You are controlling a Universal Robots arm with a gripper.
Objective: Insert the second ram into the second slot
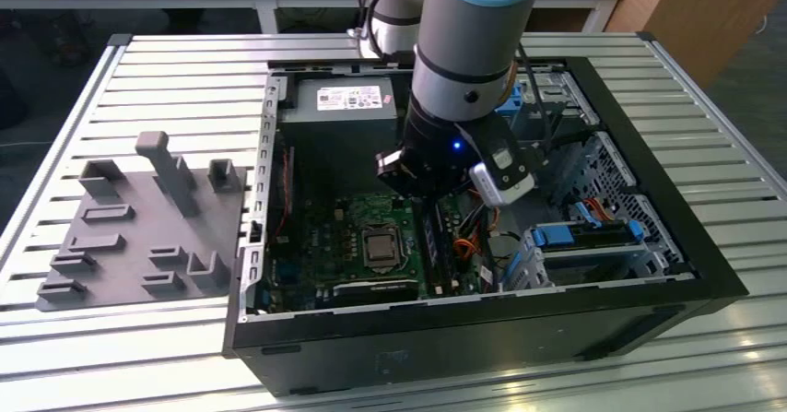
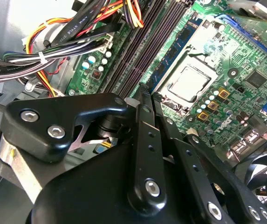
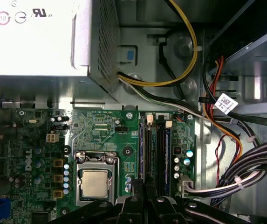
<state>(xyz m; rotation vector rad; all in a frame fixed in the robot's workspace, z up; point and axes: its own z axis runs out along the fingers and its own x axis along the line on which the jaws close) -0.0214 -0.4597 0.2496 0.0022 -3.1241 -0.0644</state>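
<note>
Hanging inside the open black metal case [image 1: 492,334] on the ribbed tabletop [image 1: 160,80], the gripper [image 1: 425,195] sits over the green motherboard [image 1: 323,237]. The second ram [image 1: 430,246], a thin dark stick, stands on edge along the slots just below it, beside the square socket [image 3: 95,183]. Its fingers [image 2: 145,121] lie close together; whether they pinch the stick cannot be told. Bundled cables [image 3: 249,168] crowd one side.

Open computer case [image 1: 492,347], grey fixture tray [image 1: 135,276], slatted table [image 1: 172,89], bare processor [image 3: 95,183], cable bundle [image 3: 259,158]
</note>
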